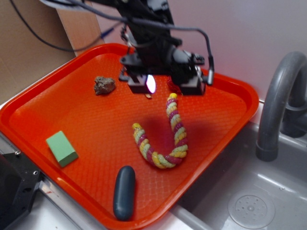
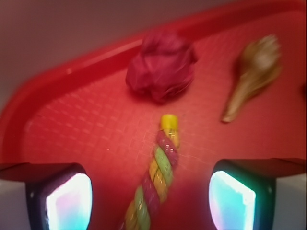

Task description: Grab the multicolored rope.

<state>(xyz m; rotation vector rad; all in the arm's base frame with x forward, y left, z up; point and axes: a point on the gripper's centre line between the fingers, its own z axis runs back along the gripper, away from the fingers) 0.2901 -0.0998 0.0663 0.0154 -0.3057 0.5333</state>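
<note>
**End effector spread wide over rope tip**

Glowing pads (image 2: 67,201) are sitting at the bottom corners of the wrist view, well apart, nothing between them but the multicolored rope (image 2: 156,179) running up the middle. End effector (image 1: 165,85) is released, not touching the rope as far as the exterior view shows; it is hovering at the rope's far tip.

Rope (image 1: 165,143) is lying in a U on the orange tray (image 1: 43,103), roughly mid-tray, one yellow tip pointing to 12 o'clock under the end effector, the other tip at 11 o'clock of the bend.

Wrist view: red crumpled paper ball (image 2: 161,64) is lying at 12 o'clock of the rope tip, near but apart. Seashell (image 2: 254,76) is at 2 o'clock.

Exterior view: dark capsule bar (image 1: 124,192) is lying at 7 o'clock of the rope near the tray's front rim. Green block (image 1: 61,148) is at 9 o'clock, grey rock (image 1: 104,85) at 10 o'clock. Sink (image 1: 249,196) and grey faucet (image 1: 278,100) are sitting off the tray at 3 o'clock.
</note>
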